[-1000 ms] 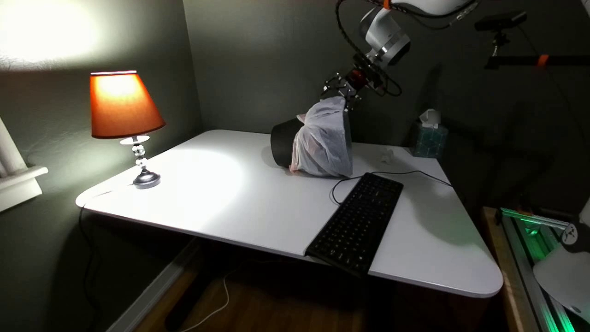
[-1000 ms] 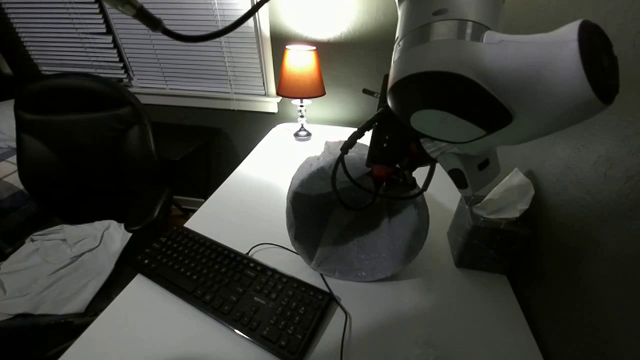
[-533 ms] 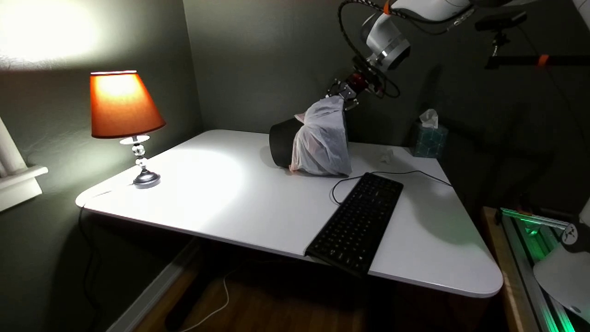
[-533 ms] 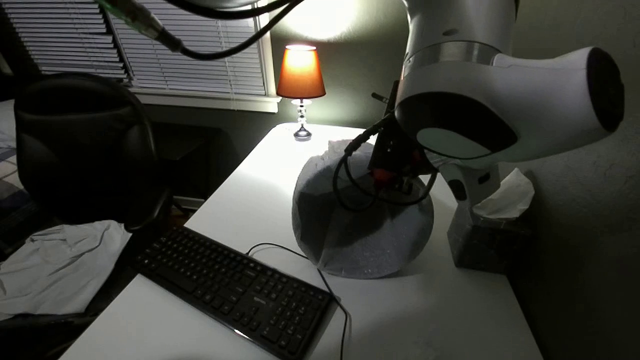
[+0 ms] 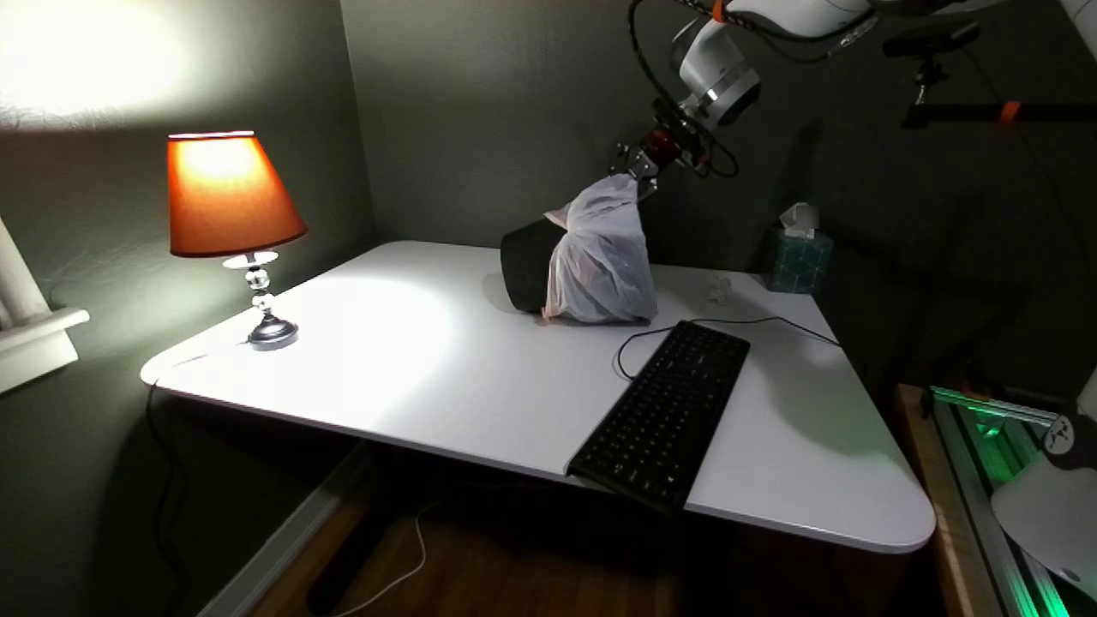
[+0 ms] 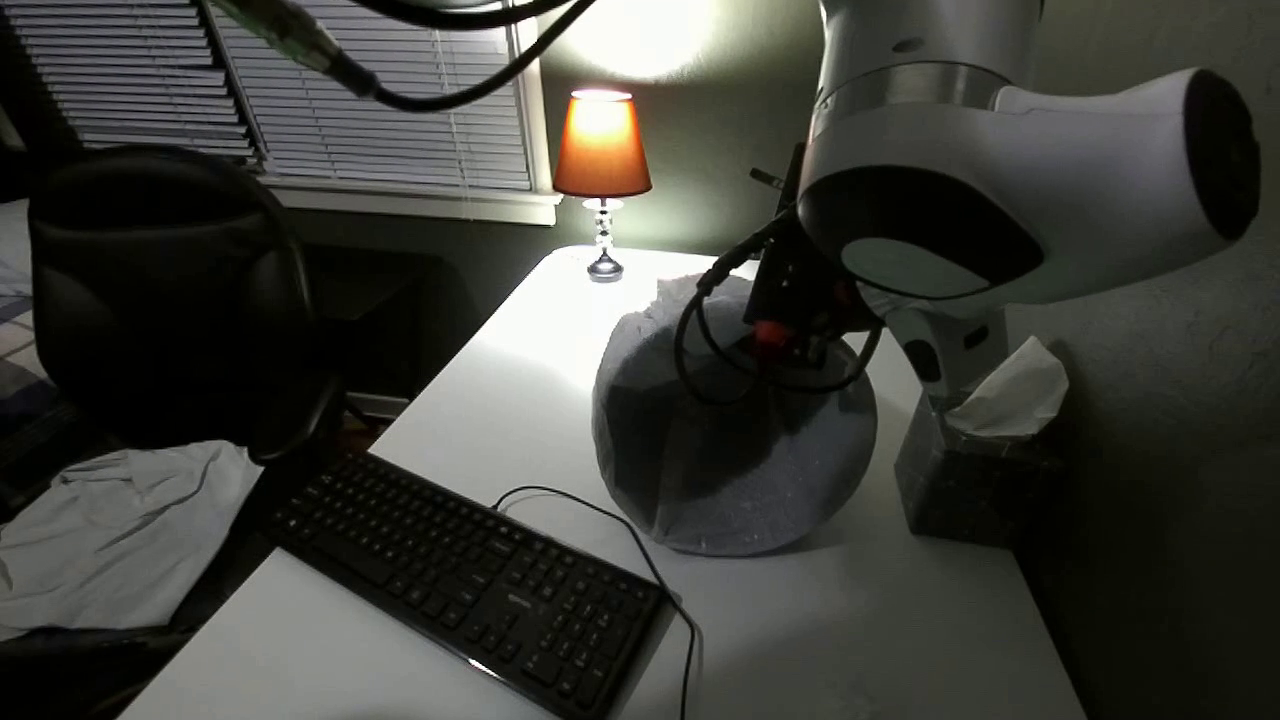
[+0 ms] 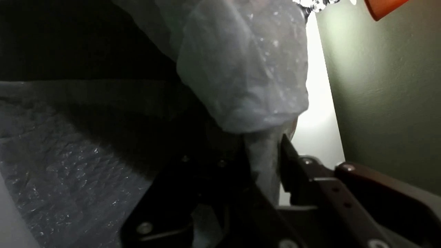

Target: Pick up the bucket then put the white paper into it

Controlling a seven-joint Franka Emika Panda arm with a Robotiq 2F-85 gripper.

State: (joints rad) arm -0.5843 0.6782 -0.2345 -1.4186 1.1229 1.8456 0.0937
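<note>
Both exterior views: bucket (image 5: 591,257) on its side on bench (image 5: 497,386). Wrist view: jaws pinching its bag-lined rim. White paper (image 5: 718,291) near tissue box (image 5: 801,260). Keyboard (image 6: 475,575) logo illegible.

Free worktop (image 5: 467,347) between bucket (image 5: 591,261) and lamp (image 5: 230,201), keyboard (image 5: 664,413) and tissue box (image 5: 800,262) in my way on the bucket's mouth side

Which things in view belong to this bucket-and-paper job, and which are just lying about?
Part of the job:
bucket, tipped on its side
white bag lining it and folded over its rim
claw, shut on that lined rim
small crumpled white scrap, probably the paper

Just lying about:
lit lamp
black keyboard
tissue box
office chair
</note>
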